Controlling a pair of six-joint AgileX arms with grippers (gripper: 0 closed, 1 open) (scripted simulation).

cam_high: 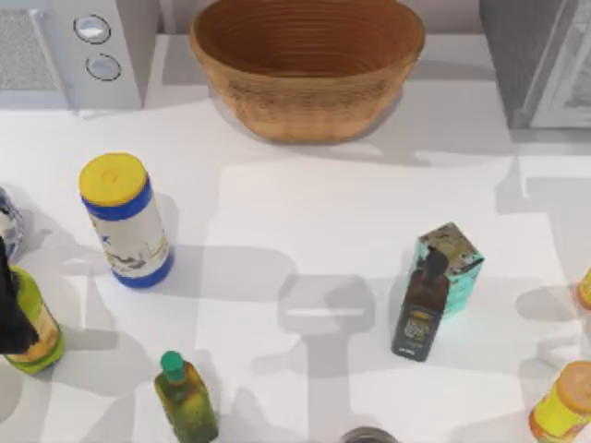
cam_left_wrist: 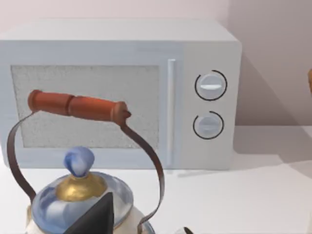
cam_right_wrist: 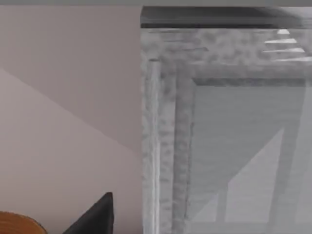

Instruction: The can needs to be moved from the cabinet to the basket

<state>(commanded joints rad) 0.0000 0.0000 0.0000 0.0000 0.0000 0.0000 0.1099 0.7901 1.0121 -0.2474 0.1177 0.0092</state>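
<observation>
The can is hidden from view. The cabinet (cam_high: 536,60) is a grey boxy unit at the table's back right, and its paler framed door panel (cam_right_wrist: 243,156) looks shut. The brown wicker basket (cam_high: 307,69) stands at the back centre, left of the cabinet, and its rim (cam_right_wrist: 14,225) shows in the right wrist view. A dark part of my right gripper (cam_right_wrist: 97,217) points at the cabinet's front left corner, still some way from it. My left gripper (cam_left_wrist: 97,217) hangs at the table's left edge (cam_high: 11,305), over a kettle.
A grey microwave (cam_high: 78,51) with two knobs sits at the back left, with a red-handled kettle (cam_left_wrist: 80,195) before it. A yellow-lidded cylinder (cam_high: 125,220), a green bottle (cam_high: 185,397), a dark bottle (cam_high: 423,309) against a teal carton (cam_high: 457,263) and yellow bottles (cam_high: 563,404) stand about.
</observation>
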